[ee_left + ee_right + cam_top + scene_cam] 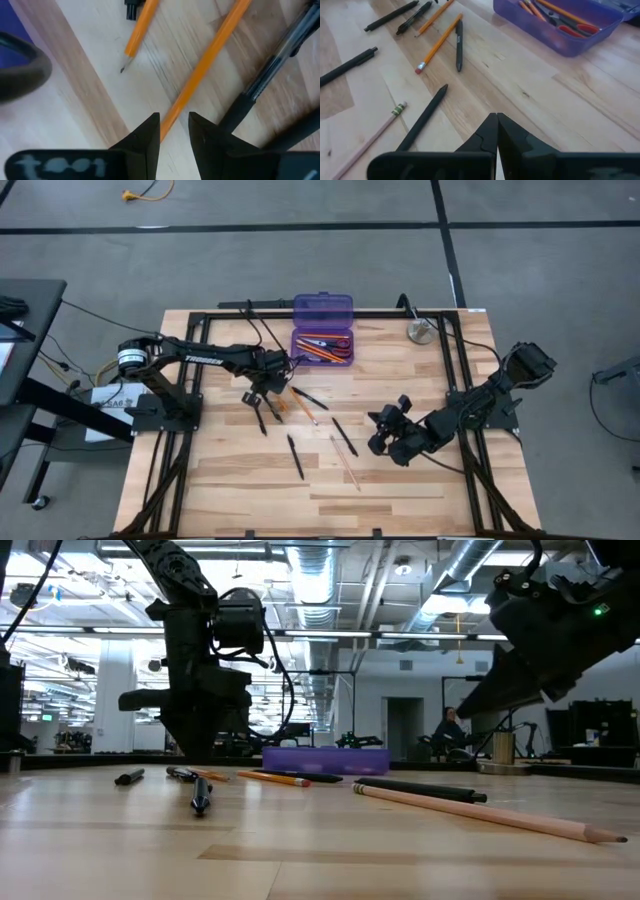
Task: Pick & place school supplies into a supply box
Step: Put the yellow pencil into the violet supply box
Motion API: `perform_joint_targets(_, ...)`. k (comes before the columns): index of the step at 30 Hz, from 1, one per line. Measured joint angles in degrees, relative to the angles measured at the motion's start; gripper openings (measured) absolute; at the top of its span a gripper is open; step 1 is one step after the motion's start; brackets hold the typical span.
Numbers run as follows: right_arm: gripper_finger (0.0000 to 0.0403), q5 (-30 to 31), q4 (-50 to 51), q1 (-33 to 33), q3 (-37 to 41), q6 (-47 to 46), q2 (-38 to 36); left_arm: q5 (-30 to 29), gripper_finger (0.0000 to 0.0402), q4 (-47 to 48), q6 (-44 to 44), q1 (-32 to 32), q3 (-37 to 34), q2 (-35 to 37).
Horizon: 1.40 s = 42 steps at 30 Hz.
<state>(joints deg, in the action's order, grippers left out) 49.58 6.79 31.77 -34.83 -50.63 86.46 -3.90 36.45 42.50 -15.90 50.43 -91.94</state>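
The left gripper point(174, 131) is hovering just left of the supply box point(322, 330), its fingers partly apart astride an orange pencil point(200, 70) lying on the table point(230, 480). The right gripper point(497, 131), fingers pressed together and holding nothing, is waiting well below-right of the box.

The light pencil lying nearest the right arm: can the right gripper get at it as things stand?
Probably yes. The light pencil lies alone on bare wood just beside the right gripper, with only a black pen alongside and nothing on top. The gripper is shut, though, so it would have to open first.
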Motion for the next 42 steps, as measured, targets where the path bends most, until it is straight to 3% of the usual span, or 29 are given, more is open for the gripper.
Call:
perform_joint_targets(31, 0.0, -1.75, -0.04, 0.02, -0.02, -0.44, 0.0, 2.07, 0.0092, -0.86, 0.42, -1.33, 0.0, -0.02)
perform_joint_targets(42, 0.0, -1.75, -0.04, 0.02, -0.02, -0.42, 0.0, 0.1, 0.0092, -2.52, 1.48, -1.33, -2.58, -0.07)
